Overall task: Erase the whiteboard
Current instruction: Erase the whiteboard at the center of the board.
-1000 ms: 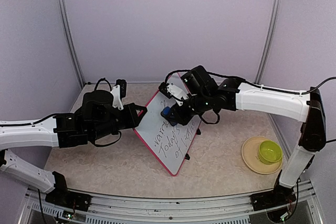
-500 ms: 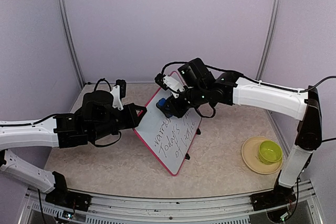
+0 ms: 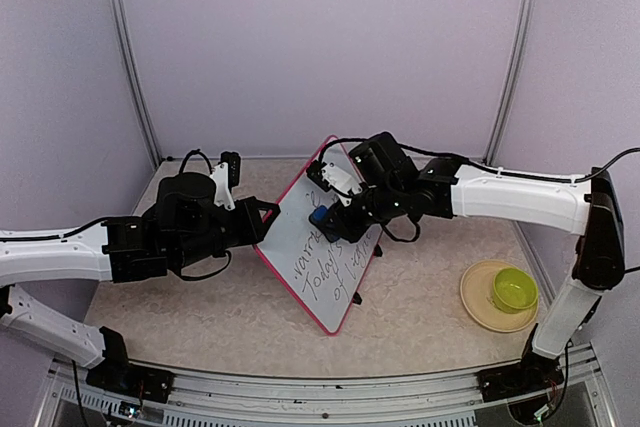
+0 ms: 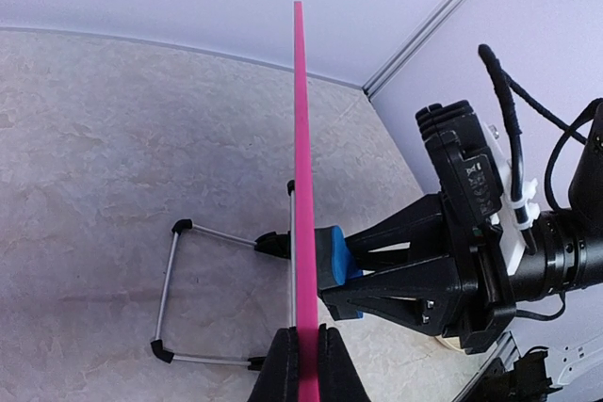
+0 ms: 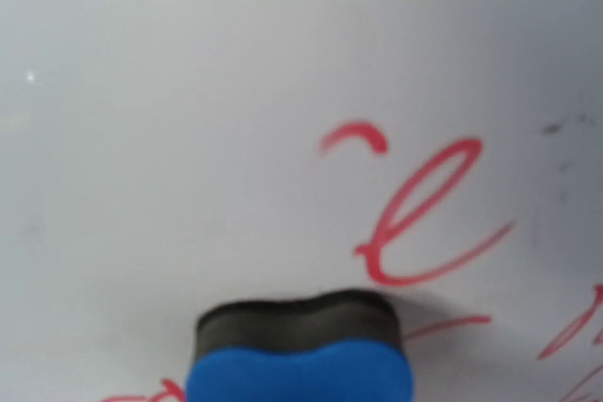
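Board: whiteboard (image 3: 300, 247) mid-table, propped up at a tilt, face twd the R arm.
L grip: left gripper (image 3: 268, 215) pinched tight on the board's rim, at its 9 o'clock edge.
R grip: right gripper (image 3: 323, 218) clamped on blue eraser (image 3: 316, 214), pad pressed to the board face.
Key relation: writing (image 3: 325, 272) lies at 6 o'clock from the eraser in the overhead view. R arm is nearer, so the next strokes prob. go that way.

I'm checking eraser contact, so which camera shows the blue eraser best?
Left wrist: the eraser appears side-on, pressed against the edge-on whiteboard. Right wrist shows only its blurred end against the writing; top external shows just a small blue spot.
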### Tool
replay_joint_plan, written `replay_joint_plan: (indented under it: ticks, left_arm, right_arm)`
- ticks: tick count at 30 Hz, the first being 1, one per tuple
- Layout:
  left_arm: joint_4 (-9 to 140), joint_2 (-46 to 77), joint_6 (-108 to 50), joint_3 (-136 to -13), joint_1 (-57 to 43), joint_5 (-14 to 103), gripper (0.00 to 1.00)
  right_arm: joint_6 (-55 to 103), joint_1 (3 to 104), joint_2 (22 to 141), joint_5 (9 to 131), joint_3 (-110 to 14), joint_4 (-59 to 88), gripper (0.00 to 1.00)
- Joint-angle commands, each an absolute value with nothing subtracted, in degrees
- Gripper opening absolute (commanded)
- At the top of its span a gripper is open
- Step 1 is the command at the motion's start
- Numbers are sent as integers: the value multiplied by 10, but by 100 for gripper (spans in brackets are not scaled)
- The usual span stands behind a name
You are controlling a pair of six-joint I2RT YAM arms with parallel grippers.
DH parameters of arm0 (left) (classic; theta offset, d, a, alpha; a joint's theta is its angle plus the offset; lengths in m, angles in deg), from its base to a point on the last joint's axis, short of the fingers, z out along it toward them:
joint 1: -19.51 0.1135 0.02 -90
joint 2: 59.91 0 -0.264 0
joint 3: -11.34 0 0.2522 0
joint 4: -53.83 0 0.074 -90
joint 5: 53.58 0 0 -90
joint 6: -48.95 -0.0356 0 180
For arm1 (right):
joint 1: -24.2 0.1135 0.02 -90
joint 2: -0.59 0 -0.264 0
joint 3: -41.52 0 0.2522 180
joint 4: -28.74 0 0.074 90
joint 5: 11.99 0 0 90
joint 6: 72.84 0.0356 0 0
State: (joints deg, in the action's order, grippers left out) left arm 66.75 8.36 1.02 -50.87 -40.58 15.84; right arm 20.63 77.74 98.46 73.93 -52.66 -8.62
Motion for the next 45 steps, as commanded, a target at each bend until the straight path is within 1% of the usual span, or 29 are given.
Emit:
replay_joint_plan:
  ticks: [1,19,25,37,41,45]
  left_arm:
    - [661,78,3,-502,-421,207,0]
    - [661,81,5,-504,-424,206,0]
    - [664,79,3,-504,-424,205,0]
    - [667,73,-1,-503,-424,203,0]
    - [667,71,-1,-504,-423,203,0]
    - [668,73,0,-504,-423,204,0]
  right_arm:
    - [210,775,979,739,-508,-88,0]
    - [194,771,1036,756,-654,-117,0]
    - [197,767,1036,755,-632,-114,0]
    - [207,750,1003,747,-515,-84,0]
    - [206,747,999,745,-510,-83,0]
    - [202,747,1009,735,-535,-88,0]
